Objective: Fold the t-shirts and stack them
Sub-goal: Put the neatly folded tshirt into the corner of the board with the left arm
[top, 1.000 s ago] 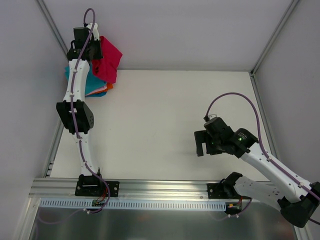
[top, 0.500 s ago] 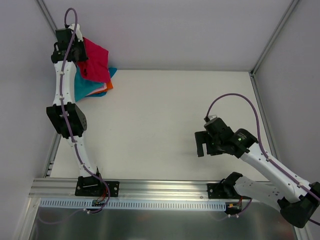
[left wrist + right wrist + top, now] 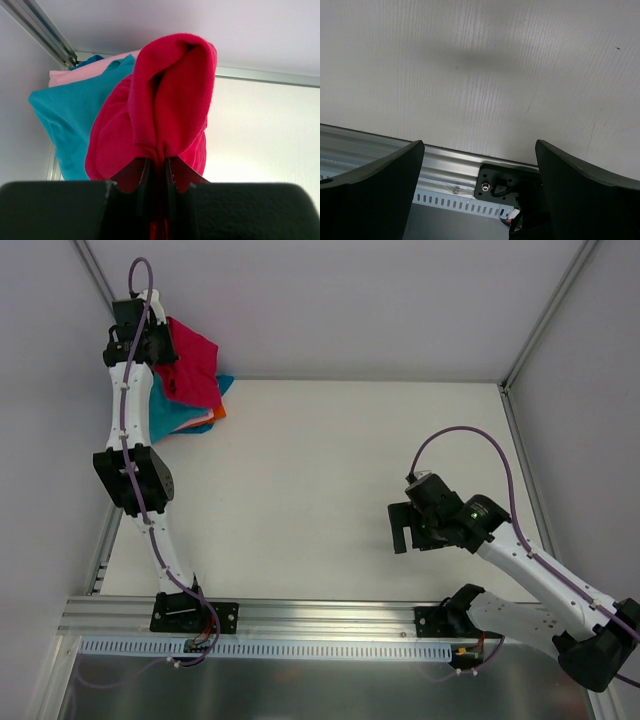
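Observation:
My left gripper (image 3: 160, 345) is raised at the far left corner, shut on a folded bright red t-shirt (image 3: 195, 365) that hangs from it. In the left wrist view the red t-shirt (image 3: 165, 100) is pinched between my fingertips (image 3: 157, 172). Below it lies a stack with a teal t-shirt (image 3: 175, 415), a pink one (image 3: 95, 71) and an orange edge (image 3: 219, 412). My right gripper (image 3: 405, 530) is open and empty over the bare table at the right; in the right wrist view (image 3: 477, 165) nothing is between its fingers.
White walls and metal frame posts (image 3: 105, 290) enclose the table. An aluminium rail (image 3: 300, 615) with the arm bases runs along the near edge; it also shows in the right wrist view (image 3: 445, 160).
My left gripper has swung left with the red t-shirt, over the stack in the corner, then held still. The right arm has barely moved.

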### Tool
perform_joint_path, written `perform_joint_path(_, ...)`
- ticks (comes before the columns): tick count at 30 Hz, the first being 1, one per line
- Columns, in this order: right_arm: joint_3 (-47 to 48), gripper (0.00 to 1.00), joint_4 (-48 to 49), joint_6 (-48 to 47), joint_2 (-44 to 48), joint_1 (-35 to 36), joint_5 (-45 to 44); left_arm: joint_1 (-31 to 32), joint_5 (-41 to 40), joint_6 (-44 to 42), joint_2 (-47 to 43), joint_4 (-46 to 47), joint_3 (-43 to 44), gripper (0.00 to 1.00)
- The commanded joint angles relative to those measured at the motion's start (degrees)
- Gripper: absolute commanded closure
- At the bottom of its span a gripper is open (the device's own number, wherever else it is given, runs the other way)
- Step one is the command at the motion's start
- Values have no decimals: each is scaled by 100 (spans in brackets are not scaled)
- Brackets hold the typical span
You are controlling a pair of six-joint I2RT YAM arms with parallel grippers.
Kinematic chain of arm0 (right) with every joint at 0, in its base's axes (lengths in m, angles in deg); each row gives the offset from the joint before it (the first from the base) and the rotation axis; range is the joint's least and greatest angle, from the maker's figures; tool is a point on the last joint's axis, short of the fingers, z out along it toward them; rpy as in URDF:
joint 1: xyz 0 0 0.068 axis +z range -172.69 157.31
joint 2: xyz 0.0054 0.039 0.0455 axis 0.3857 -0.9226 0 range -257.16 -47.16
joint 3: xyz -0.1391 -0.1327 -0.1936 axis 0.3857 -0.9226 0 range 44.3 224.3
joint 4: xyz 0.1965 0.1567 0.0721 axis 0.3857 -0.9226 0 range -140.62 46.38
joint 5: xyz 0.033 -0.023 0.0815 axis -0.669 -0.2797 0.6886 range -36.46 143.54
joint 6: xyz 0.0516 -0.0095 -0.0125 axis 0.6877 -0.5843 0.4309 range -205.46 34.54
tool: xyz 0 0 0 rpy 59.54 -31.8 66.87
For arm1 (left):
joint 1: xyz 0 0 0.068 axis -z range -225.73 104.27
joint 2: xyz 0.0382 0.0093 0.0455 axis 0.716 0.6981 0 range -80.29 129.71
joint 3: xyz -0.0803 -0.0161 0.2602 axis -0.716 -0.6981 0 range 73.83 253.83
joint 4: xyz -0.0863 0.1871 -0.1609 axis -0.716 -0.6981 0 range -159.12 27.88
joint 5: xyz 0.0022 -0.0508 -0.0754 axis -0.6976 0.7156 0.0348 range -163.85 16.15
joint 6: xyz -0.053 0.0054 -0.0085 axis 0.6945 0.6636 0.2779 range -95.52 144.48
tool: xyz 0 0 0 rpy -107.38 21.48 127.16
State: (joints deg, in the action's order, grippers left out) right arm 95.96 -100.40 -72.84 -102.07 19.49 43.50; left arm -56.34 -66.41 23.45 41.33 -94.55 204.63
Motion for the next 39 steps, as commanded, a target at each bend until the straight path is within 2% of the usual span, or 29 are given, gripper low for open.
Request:
perform_joint_path(1,125,1,-9,-40,-2,-34,-15,-90,73,60,-200,123,332,100)
perform_joint_path(5,99,1,26,-58,-37,-42,11,-64,292,306,-297,245,296,100)
perform_joint_path(9,-59,0,158,21,-28,-34,116,-20,337,359,10,-71,850,100)
perform_joint_path(21,-217,1,290,65,42,-42,178,182,328,526,-16,-18,894,100)
perform_joint_path(28,-332,1,246,56,130,-51,134,130,-58,394,-121,-123,455,100)
perform_joint_path(32,-358,1,246,12,130,-69,99,-20,-15,447,-104,-124,174,100)
perform_joint_path(39,-367,1,325,-58,25,-104,134,-116,-138,350,-69,-194,200,100)
